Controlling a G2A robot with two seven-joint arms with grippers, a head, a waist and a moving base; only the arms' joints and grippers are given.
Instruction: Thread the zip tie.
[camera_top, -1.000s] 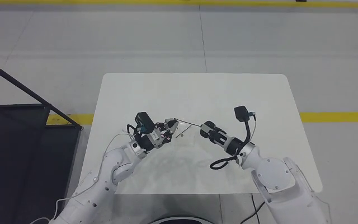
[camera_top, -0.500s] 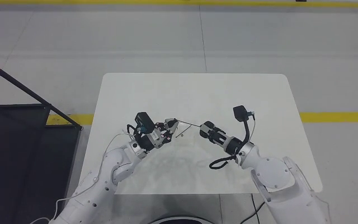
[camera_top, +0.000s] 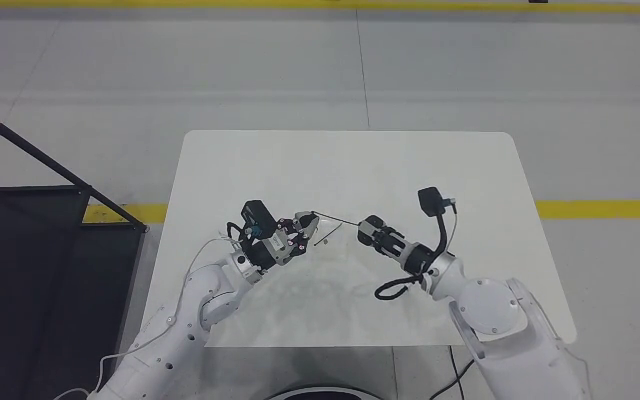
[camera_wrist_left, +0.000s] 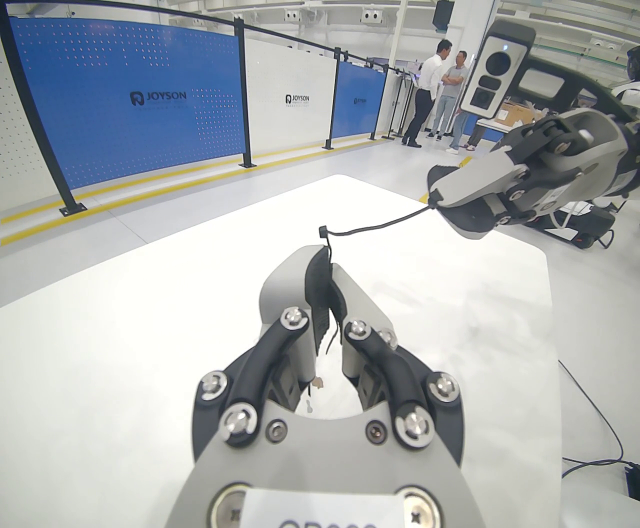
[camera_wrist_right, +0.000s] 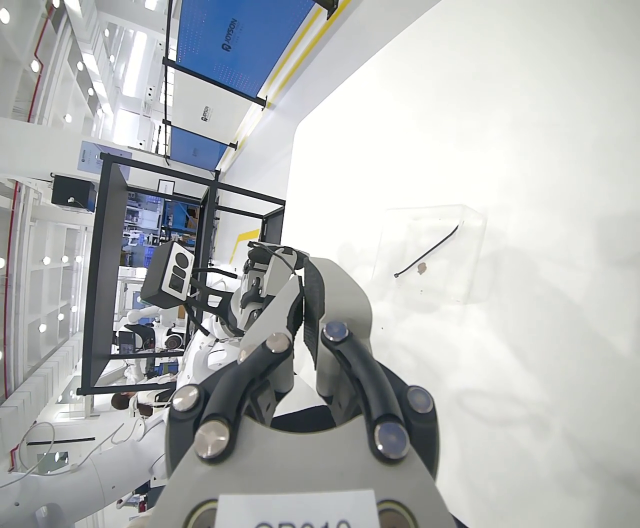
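The white rounded-corner table (camera_top: 450, 170) fills the middle of the top view. Just left of centre sits the left gripper (camera_top: 303, 226), and just right of centre the right gripper (camera_top: 365, 230). They face each other, both with fingers pressed together. A clear shallow plastic tray (camera_wrist_right: 450, 285) lies on the table. The thin black plastic zip tie (camera_top: 337, 219) spans the gap between the grippers above the tabletop. The left one clamps it just below its head and the right one pinches its tail. A second black zip tie (camera_wrist_right: 430, 251) lies in the tray.
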